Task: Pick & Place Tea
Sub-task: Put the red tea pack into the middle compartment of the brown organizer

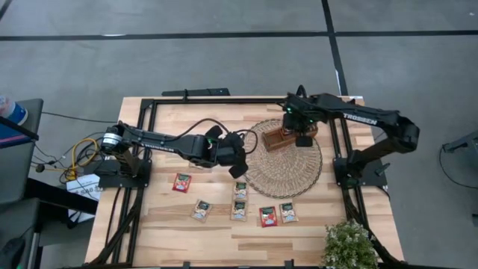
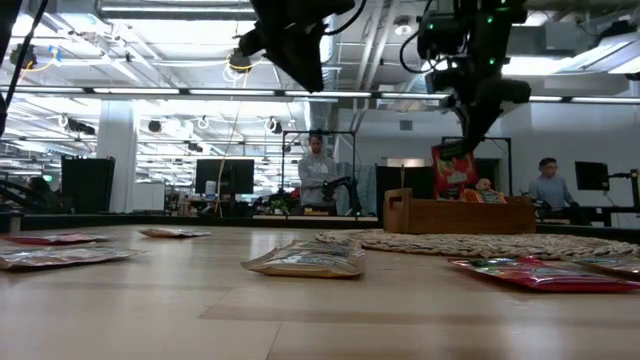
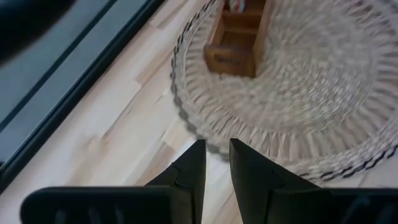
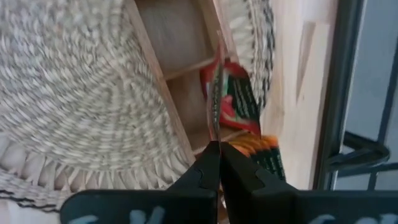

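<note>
My right gripper [image 4: 216, 146] hangs over the wooden tray [image 1: 280, 137] on the round woven mat [image 1: 287, 168] and is shut on a red tea sachet [image 2: 452, 168]. My left gripper [image 3: 216, 155] hovers over the mat's left edge. Its fingers stand a narrow gap apart with nothing between them. Several more sachets lie flat on the table in front of the mat. Two are red [image 1: 181, 181] [image 1: 268, 216] and the others are pale, such as one [image 1: 240, 189] beside the mat. Another sachet [image 4: 266, 155] sits in the tray. My right gripper pinches the red sachet's upper edge [image 4: 215, 134] between its two fingertips, coming from above and pointing steeply down. The sachet hangs upright below the fingers over a tray compartment [image 4: 186, 99]. I cannot tell whether its lower edge touches the tray.
A black frame [image 1: 149, 142] runs around the table's edges. A potted plant [image 1: 349, 245] stands at the near right corner. Bare wood lies at the table's near edge. People stand in the room behind the table.
</note>
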`<action>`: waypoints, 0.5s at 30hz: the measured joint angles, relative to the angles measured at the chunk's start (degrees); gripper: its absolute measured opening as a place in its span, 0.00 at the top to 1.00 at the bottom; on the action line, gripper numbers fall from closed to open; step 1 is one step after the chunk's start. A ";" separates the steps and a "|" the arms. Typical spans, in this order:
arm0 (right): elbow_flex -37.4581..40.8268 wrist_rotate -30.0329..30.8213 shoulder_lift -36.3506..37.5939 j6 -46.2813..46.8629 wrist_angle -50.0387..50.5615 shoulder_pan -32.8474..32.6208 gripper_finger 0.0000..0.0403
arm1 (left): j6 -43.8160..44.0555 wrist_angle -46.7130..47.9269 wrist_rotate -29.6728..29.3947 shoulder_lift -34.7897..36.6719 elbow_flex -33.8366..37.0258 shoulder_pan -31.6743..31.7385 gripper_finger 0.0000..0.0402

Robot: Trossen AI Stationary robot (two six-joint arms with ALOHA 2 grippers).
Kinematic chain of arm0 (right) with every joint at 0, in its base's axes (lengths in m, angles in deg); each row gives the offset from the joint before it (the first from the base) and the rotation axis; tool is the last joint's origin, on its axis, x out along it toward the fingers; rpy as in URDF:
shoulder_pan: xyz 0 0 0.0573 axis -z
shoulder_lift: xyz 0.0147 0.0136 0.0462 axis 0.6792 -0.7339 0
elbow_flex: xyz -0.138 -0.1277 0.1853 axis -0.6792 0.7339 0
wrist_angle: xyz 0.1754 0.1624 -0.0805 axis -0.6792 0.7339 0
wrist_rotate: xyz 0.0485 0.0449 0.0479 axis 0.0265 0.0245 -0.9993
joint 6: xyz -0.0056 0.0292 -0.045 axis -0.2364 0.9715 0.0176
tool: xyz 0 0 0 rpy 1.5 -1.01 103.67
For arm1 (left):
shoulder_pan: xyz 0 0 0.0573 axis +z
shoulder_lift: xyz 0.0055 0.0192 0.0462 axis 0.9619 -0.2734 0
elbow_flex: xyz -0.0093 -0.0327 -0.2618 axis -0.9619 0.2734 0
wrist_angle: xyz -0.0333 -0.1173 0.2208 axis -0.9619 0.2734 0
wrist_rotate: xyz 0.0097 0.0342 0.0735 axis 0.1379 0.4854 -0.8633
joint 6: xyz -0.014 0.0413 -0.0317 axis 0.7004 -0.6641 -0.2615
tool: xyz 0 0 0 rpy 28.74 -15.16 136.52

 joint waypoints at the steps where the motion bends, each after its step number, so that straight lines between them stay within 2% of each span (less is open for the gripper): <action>1: 0.00 -0.03 -0.45 0.02 0.31 0.50 1.00 | -0.92 -1.19 0.06 0.01 0.00 0.00 0.84; 15: 0.46 -0.42 -1.44 -2.95 -0.36 3.49 1.00 | -18.58 -17.88 0.10 0.01 0.00 0.00 0.84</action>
